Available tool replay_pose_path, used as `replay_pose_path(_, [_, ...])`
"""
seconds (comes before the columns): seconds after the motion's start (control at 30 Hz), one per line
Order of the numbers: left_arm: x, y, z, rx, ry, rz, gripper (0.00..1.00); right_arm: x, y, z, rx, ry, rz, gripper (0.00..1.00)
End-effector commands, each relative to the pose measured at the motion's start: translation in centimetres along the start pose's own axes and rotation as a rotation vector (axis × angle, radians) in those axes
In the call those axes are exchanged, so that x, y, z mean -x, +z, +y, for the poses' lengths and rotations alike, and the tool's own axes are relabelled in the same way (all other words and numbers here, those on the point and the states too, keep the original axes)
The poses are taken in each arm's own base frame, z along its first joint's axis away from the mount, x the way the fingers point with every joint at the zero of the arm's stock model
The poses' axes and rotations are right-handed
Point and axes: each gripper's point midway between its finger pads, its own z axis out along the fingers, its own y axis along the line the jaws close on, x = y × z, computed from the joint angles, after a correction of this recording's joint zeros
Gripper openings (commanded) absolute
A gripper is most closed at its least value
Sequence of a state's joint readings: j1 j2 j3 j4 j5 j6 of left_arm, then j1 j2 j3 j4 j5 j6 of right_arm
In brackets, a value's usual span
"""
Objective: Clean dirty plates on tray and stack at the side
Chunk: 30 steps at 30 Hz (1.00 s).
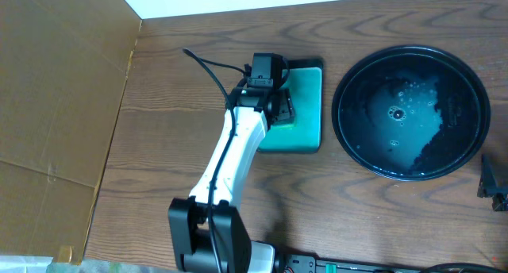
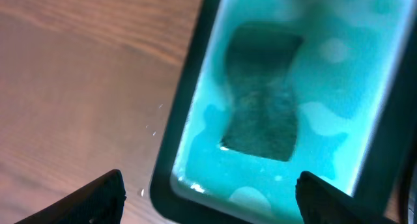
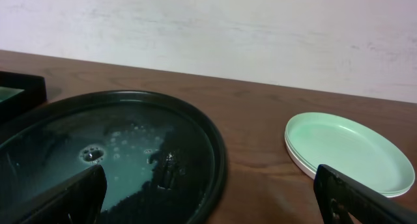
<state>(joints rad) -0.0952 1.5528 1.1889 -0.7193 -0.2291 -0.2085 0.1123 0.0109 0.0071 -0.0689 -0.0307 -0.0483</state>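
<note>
The black tray lies at the right of the table, wet with soapy teal water and with no plate on it; it also shows in the right wrist view. A stack of pale white-green plates sits on the table to the right of the tray, out of the overhead view. My right gripper is open and empty, low at the tray's near right rim; in the overhead view it is at the right edge. My left gripper is open and empty above the teal dish, whose dark sponge lies inside.
The teal dish sits left of the tray, under the left arm. A cardboard sheet covers the table's left side. A white wall stands behind the table.
</note>
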Motion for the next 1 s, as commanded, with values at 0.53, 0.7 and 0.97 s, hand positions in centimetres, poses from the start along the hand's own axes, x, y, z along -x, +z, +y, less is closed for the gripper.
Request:
replay_pose_path(0.53, [-5.6, -8.1, 1.9, -0.225, 0.043, -0.573, 0.84, 0.0, 0.0, 0.0, 0.004, -0.009, 0.000, 0.99])
replay_pose_path(0.7, [-6.4, -9.2, 1.8, -0.286, 0.014, -0.736, 0.84, 0.0, 0.0, 0.0, 0.003, -0.009, 0.000, 0.99])
replay_pose_path(0.97, [-7.2, -9.1, 1.7, -0.322, -0.015, -0.922, 0.84, 0.0, 0.0, 0.0, 0.003, -0.009, 0.000, 0.99])
